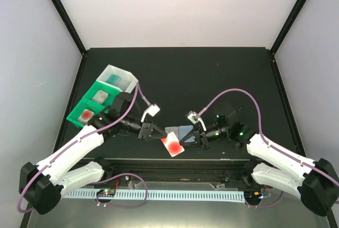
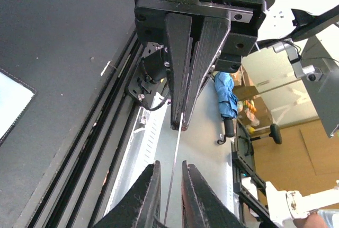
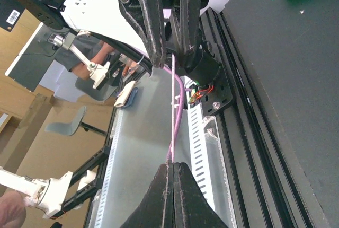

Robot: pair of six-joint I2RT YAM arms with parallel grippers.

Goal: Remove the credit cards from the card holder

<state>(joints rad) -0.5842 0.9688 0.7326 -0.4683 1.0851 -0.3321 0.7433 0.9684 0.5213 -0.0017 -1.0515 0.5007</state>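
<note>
I see the card holder (image 1: pixel 178 131) as a small blue-grey flap lying on the black surface (image 1: pixel 212 79), close to its near edge and below the two sets of jaws. Held above it is one of the credit cards, a white card (image 1: pixel 173 147) with a red round mark, tilted with a corner pointing down. Three more cards lie in the bins at the far left: a teal card (image 1: pixel 113 79) in the white bin (image 1: pixel 125 72), and a pale grey card (image 1: pixel 99 97) and a second red-marked card (image 1: pixel 86 115) in the green bin (image 1: pixel 74 112). The marks on all of them are too small for me to read, as is a barcode sticker (image 3: pixel 14 16) in the right wrist view. The left arm (image 1: pixel 79 146) and right arm (image 1: pixel 275 154) both reach inward, wrists facing each other. The right jaws are pressed together on the white card's edge. The left jaws stand narrowly apart with the thin edge of the white card (image 2: pixel 172 185) between them, a slit showing on each side.
</note>
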